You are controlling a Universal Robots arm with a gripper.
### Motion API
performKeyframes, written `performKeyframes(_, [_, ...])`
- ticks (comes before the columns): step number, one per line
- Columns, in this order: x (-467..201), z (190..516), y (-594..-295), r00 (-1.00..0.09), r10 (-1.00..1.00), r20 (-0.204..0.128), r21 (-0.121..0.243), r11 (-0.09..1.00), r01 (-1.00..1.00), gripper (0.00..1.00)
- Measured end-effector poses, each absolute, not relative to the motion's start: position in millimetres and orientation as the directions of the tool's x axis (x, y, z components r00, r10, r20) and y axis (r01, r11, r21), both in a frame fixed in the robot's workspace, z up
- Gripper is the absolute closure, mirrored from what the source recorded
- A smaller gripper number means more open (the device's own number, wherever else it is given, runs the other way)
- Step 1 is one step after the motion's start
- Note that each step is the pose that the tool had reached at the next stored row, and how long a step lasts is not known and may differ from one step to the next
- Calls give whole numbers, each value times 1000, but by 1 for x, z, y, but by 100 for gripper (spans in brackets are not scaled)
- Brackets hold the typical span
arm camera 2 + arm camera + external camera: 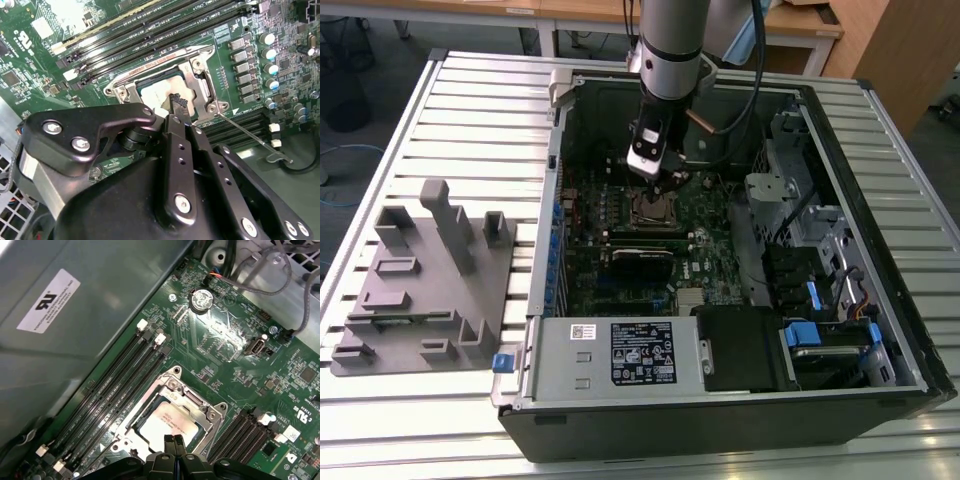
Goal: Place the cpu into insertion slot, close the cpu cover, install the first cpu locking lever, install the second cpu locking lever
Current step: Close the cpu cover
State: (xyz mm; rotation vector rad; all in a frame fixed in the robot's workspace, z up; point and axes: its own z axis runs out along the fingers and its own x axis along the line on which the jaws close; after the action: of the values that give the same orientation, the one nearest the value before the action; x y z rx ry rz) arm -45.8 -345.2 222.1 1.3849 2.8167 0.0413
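Gripper [173,441] is closed, fingertips pressed together, holding nothing, just above the cpu [167,421]. The cpu sits in the insertion slot [134,424], with the cpu cover [200,407] lowered around it. One locking lever [247,134] angles away from the socket.

Black label [643,353] and small white sticker [583,331] on the near silver housing [552,352]: print illegible. Large white sticker [47,302] on the grey case wall [120,295], first wrist view: wording illegible. Faint marking on the cpu [167,422]: unreadable.
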Motion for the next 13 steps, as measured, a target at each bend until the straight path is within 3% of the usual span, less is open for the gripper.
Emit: performKeyframes(13, [-46, 222, -345, -617, 787, 9, 25, 617, 787, 90])
